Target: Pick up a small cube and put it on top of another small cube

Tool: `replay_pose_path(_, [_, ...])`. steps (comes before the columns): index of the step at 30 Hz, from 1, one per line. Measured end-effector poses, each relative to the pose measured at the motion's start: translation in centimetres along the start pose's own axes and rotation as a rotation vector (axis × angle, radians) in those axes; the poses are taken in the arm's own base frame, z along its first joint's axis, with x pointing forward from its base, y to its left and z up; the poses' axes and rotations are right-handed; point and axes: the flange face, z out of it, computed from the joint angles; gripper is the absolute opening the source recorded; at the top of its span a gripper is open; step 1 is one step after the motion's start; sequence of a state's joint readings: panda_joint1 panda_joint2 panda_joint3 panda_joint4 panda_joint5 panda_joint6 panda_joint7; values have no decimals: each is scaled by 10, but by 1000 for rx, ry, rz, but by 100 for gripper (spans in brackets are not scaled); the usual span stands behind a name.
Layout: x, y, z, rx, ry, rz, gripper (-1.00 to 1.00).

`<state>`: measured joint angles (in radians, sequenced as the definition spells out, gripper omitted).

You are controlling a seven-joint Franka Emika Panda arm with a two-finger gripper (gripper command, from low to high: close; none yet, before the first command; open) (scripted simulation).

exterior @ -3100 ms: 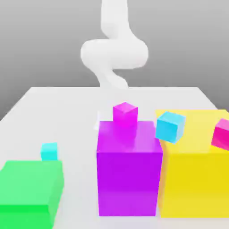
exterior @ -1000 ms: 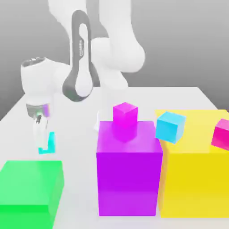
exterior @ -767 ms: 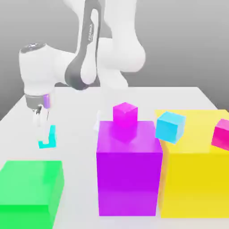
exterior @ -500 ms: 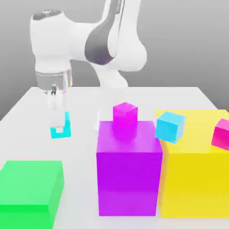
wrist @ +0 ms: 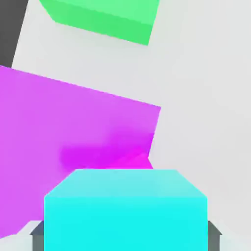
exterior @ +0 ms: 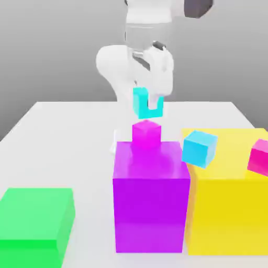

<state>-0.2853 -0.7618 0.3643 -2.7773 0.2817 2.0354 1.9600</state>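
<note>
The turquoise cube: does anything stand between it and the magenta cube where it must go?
Nothing visible does. The turquoise cube hangs in the pincer just above the magenta cube, with open air between them.

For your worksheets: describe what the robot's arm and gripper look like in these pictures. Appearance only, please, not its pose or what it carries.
The arm is glossy white with smooth, rounded, tube-like segments and bulging joints. One dark grey patch sits at the top of the exterior view, toward that view's right. The gripper hangs from a white hand with a short silvery-grey collar above it and pale fingers. In the hand view, small dark grey finger parts show. No cables or lettering can be made out.
</note>
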Motion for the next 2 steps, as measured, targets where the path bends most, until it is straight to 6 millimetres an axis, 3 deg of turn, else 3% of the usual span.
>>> replay_pose_path(2, [0,0,0,0,0,0,100])
